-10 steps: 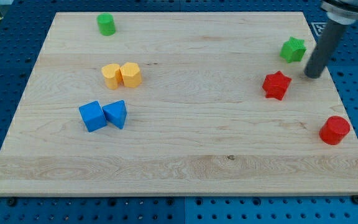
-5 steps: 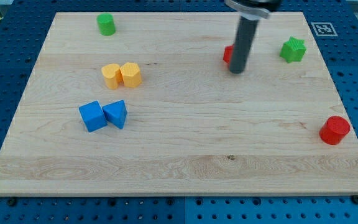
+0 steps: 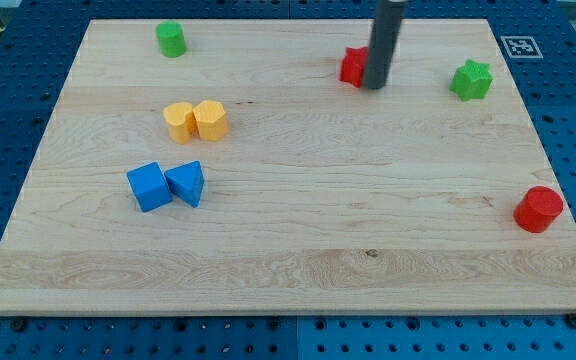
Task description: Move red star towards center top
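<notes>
The red star (image 3: 352,66) lies near the top of the board, a little right of its middle. The rod hides its right part. My tip (image 3: 374,86) touches the board just right of and below the star, against it. The green star (image 3: 471,80) lies further right, apart from both.
A green cylinder (image 3: 171,39) stands at the top left. Two yellow blocks (image 3: 195,120) sit together left of centre. A blue cube (image 3: 148,187) and a blue triangular block (image 3: 187,183) touch below them. A red cylinder (image 3: 539,209) is near the right edge of the wooden board (image 3: 288,260).
The rod swept left from beside the green star and pushed the red star up and to the left, from the right side to near the top centre.
</notes>
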